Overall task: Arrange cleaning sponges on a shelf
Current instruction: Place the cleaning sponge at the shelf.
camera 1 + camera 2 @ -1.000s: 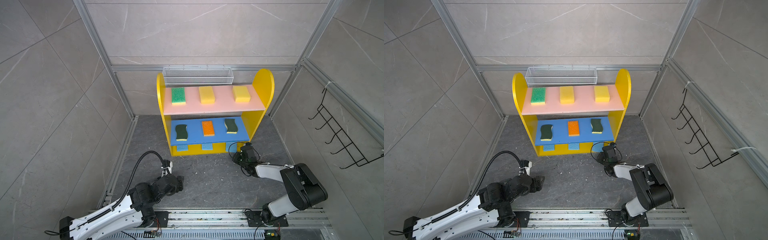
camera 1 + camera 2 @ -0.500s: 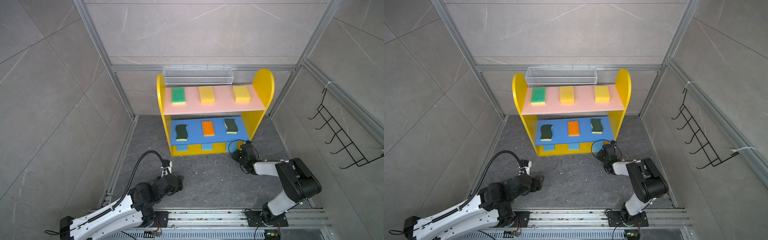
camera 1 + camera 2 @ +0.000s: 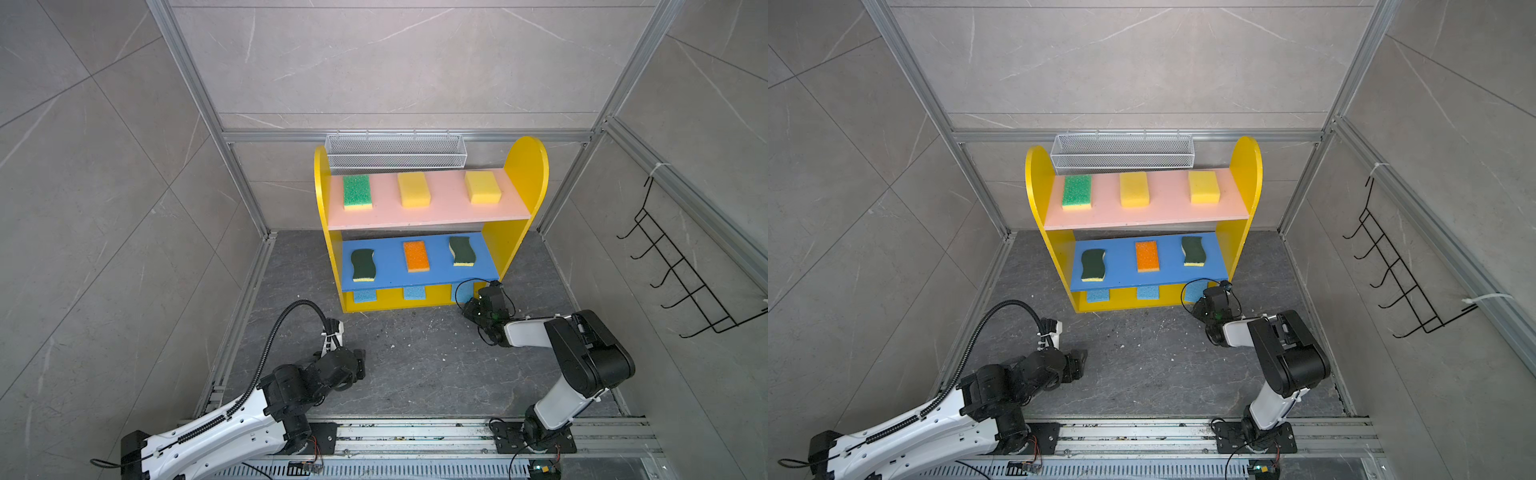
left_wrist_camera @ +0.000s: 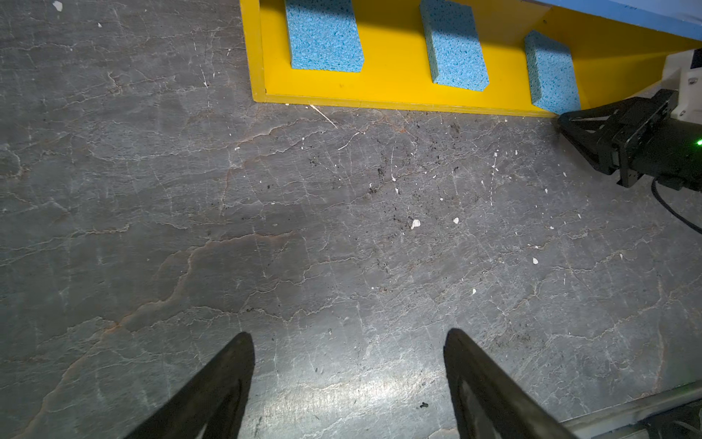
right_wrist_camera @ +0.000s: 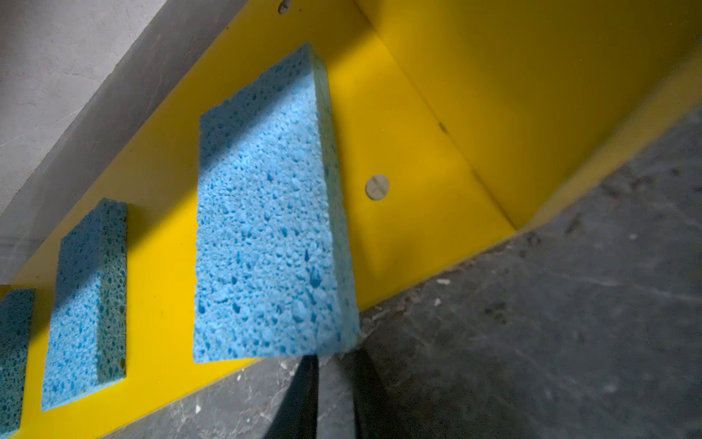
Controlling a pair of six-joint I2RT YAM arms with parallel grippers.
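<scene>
Right gripper (image 5: 334, 365) had advanced toward shelf (image 3: 525, 166) base at frame centre-right; narrow-gapped fingers (image 5: 304, 395) touched, not clamped, near edge of rightmost blue sponge (image 5: 266, 213). Left gripper (image 4: 347, 342) spread, empty.

Floor (image 4: 266, 197): grey, veined, filled most of frame.
Shelf (image 4: 395, 87): yellow base, upper centre.
Light-blue sponges (image 4: 323, 36): three, lay on base.
Left gripper (image 4: 347, 338): fingers wide apart, bottom.
Right gripper (image 4: 566, 123): upper right, beside rightmost sponge.
</scene>
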